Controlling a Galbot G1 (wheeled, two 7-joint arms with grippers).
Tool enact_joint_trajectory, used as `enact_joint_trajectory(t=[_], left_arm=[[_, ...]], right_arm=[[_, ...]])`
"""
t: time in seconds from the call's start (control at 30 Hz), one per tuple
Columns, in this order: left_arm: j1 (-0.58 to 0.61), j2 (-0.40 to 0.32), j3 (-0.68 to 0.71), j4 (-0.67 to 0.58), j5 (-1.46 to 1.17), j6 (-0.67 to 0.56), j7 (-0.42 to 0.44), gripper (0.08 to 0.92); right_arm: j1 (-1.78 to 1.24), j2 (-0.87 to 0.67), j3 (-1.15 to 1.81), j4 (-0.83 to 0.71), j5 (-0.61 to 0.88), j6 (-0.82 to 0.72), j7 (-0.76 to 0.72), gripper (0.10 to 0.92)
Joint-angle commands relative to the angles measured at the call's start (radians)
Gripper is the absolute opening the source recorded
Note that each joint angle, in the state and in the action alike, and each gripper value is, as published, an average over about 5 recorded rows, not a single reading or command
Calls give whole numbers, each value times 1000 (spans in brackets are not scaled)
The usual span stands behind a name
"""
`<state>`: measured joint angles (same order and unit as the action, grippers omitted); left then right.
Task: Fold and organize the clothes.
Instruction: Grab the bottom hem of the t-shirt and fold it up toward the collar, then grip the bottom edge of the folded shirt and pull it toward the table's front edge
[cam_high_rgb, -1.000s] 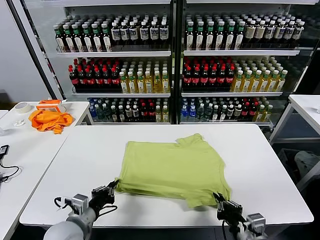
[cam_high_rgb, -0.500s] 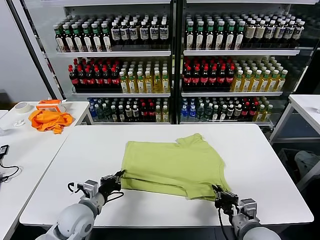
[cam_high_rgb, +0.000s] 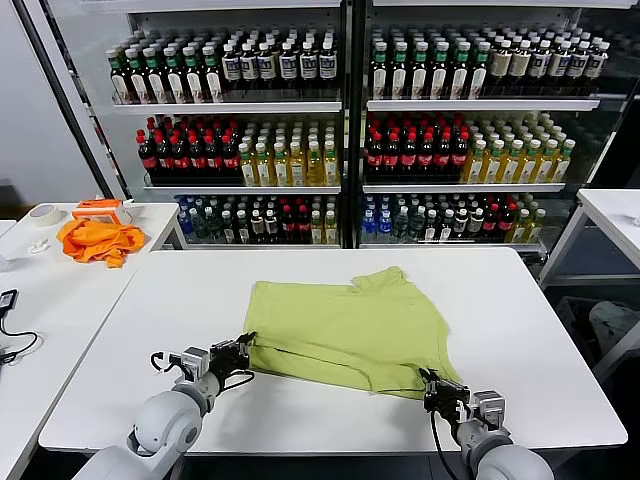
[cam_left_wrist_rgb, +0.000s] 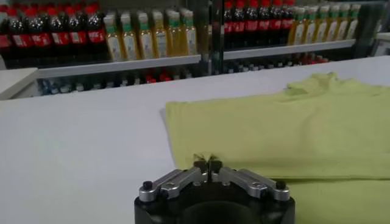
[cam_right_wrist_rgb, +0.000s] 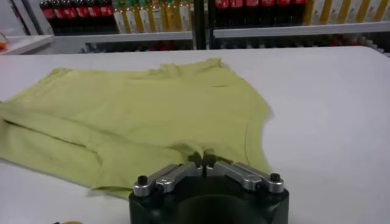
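The light yellow-green T-shirt (cam_high_rgb: 345, 328) lies partly folded on the white table (cam_high_rgb: 520, 320), plain side up. My left gripper (cam_high_rgb: 243, 348) is shut on the shirt's near left corner; in the left wrist view the jaws (cam_left_wrist_rgb: 207, 163) pinch the hem of the shirt (cam_left_wrist_rgb: 292, 128). My right gripper (cam_high_rgb: 432, 385) is shut on the near right corner; in the right wrist view the jaws (cam_right_wrist_rgb: 202, 159) pinch the fabric (cam_right_wrist_rgb: 140, 115). Both held corners are lowered and drawn over the near part of the shirt. No printed graphic shows.
A bright orange cloth (cam_high_rgb: 98, 240) and a tape roll (cam_high_rgb: 43, 214) lie on a side table at the far left. Shelves of bottles (cam_high_rgb: 340, 130) stand behind the table. Another white table (cam_high_rgb: 615, 215) is at the right.
Both grippers have moved forward, away from the table's near edge, carrying the shirt's near hem with them. The shirt's near part now folds over itself and looks shorter.
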<state>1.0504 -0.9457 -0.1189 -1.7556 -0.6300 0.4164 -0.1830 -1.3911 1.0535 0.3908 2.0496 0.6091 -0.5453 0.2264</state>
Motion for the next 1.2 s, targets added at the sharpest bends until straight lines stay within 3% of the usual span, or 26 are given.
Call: enact_joint_trajectory(t=[0.03, 0.33, 0.53, 0.63, 0.77, 0.9, 1.2], left_arm=[[-4, 4, -15, 22, 11, -2, -12, 250], [107, 48, -103, -134, -53, 2, -17, 510], [155, 35, -95, -150, -55, 33, -37, 683], [162, 27, -93, -140, -52, 52, -49, 764], [172, 24, -91, -132, -30, 91, -54, 817], [185, 20, -89, -136, -1, 110, -54, 806], [176, 13, -71, -123, 20, 111, -43, 568]], right_arm=[[2, -1, 62, 0, 18, -16, 2, 370], [-118, -14, 157, 72, 22, -13, -4, 630], [-116, 15, 106, 18, -16, 13, -1, 782], [-107, 26, 80, -6, -38, 26, -2, 816], [-100, 30, 71, -23, -44, 33, -8, 822], [-100, 32, 72, -23, -42, 39, -19, 777], [-96, 39, 66, -27, -37, 40, -25, 525]])
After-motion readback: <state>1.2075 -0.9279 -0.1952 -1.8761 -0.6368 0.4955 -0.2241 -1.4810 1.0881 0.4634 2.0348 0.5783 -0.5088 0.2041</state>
